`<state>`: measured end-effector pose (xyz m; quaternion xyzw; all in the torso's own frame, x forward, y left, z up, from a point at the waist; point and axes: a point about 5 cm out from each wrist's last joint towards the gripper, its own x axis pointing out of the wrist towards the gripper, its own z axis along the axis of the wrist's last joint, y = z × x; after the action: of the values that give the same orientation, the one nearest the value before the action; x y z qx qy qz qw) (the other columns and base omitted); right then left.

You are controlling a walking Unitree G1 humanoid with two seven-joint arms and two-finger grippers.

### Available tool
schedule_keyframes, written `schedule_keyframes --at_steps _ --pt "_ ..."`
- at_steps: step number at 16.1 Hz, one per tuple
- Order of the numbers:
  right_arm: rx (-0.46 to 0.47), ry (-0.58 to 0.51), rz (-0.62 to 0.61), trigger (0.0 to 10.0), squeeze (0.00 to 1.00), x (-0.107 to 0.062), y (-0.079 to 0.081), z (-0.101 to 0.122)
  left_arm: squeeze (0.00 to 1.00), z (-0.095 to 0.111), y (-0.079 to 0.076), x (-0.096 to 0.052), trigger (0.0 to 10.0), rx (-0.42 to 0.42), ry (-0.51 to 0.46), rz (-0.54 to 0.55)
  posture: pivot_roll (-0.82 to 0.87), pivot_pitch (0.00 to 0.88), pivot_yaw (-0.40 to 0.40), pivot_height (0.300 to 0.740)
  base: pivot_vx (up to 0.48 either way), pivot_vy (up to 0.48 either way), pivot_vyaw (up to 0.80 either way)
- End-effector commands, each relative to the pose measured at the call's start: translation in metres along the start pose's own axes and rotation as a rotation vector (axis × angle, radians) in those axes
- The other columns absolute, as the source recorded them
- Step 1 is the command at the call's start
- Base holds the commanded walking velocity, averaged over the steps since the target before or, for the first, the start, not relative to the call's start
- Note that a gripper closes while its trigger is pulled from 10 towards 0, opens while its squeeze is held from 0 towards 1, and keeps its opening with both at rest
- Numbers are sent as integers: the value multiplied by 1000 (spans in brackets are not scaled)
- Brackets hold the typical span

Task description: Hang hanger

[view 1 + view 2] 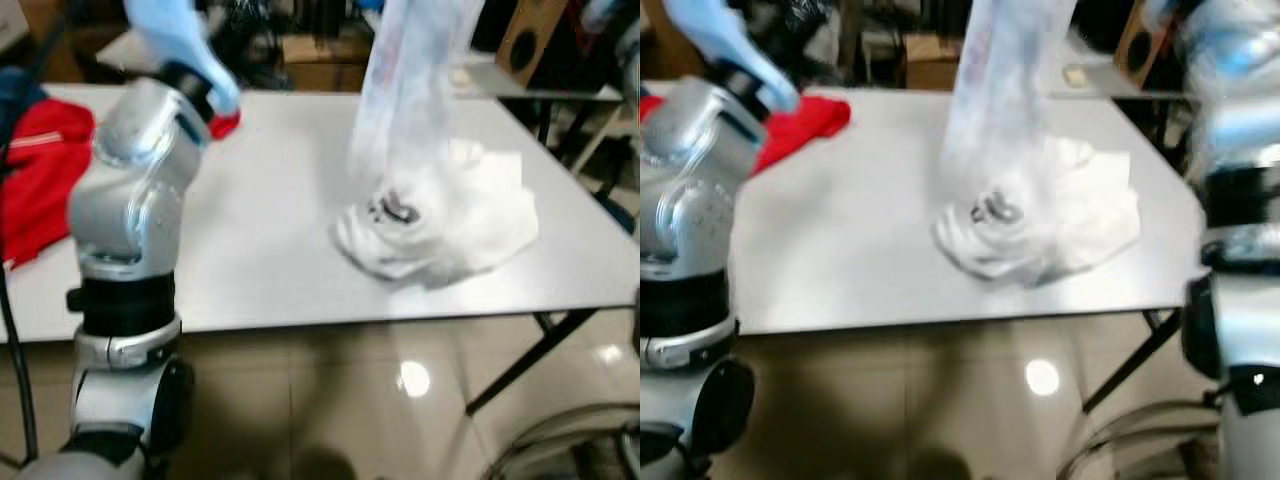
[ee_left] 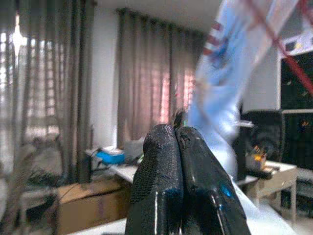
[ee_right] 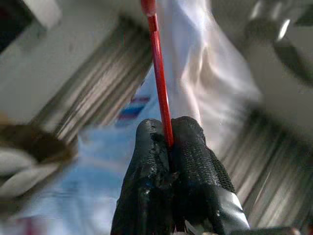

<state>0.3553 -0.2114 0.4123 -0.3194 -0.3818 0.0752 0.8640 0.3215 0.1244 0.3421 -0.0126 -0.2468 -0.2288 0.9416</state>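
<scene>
My right gripper [image 3: 168, 125] is shut on the thin rod of a red hanger [image 3: 159, 63], which carries a pale white and light-blue garment [image 3: 195, 83]. In the eye views that garment [image 1: 410, 90] hangs blurred from above. Its lower end rests in a crumpled white heap [image 1: 450, 220] on the white table [image 1: 270, 230]. My left arm [image 1: 130, 210] is raised at the left, with its pale blue gripper housing at its top. My left gripper [image 2: 174, 129] is shut; the garment [image 2: 234, 58] and red hanger lines show just beyond it. I cannot tell whether it pinches cloth.
A red garment [image 1: 45, 170] lies on the table's left end. Cardboard boxes [image 1: 320, 60] and a speaker [image 1: 530, 40] stand behind the table. My right arm [image 1: 1240, 200] rises at the right edge. A curved metal frame [image 1: 570, 440] is on the shiny floor at the lower right.
</scene>
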Motion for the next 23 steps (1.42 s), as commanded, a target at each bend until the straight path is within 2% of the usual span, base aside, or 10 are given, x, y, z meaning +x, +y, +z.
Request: schedule_keyframes --at_steps 1,3,4,7,10,14,16,18,20,23 --pt "-8 33 28 10000 0 -8 5 -14 0 0 -13 5 10000 -19 3 -47 -1 0 -65 740 326 0 0" --pt "-3 114 150 10000 0 -22 34 -39 0 -6 -14 5 10000 -26 28 -49 -5 0 -56 740 326 0 0" --pt "51 181 243 10000 0 -37 53 -57 0 -12 -17 5 10000 -28 50 -58 -6 0 -53 740 326 0 0" --pt "224 332 494 10000 0 -100 100 -92 0 -44 -34 -1 10000 -21 175 -102 -8 0 -38 740 320 0 0" --pt "440 353 538 10000 0 -154 129 -77 0 -82 -39 -19 10000 -28 322 -102 -24 0 -19 740 181 0 0" --pt "562 415 409 10000 0 -172 143 -67 0 -119 -35 -45 10000 -17 469 -90 -34 0 -6 740 0 0 0" --pt "631 557 279 10000 0 -182 147 -67 0 -142 -34 -66 10000 -42 552 -31 -34 0 -8 740 0 0 0" --pt "650 630 240 10000 0 -188 150 -66 0 -146 -30 -75 10000 -56 571 12 -31 0 -15 740 0 0 0" --pt "777 786 106 10000 0 -199 162 -64 0 -151 -23 -96 10000 -104 622 85 -28 0 -22 740 0 0 0" --pt "847 852 123 10000 0 -201 183 -48 0 -152 -20 -113 10000 -88 643 130 -9 0 -35 740 0 0 0"
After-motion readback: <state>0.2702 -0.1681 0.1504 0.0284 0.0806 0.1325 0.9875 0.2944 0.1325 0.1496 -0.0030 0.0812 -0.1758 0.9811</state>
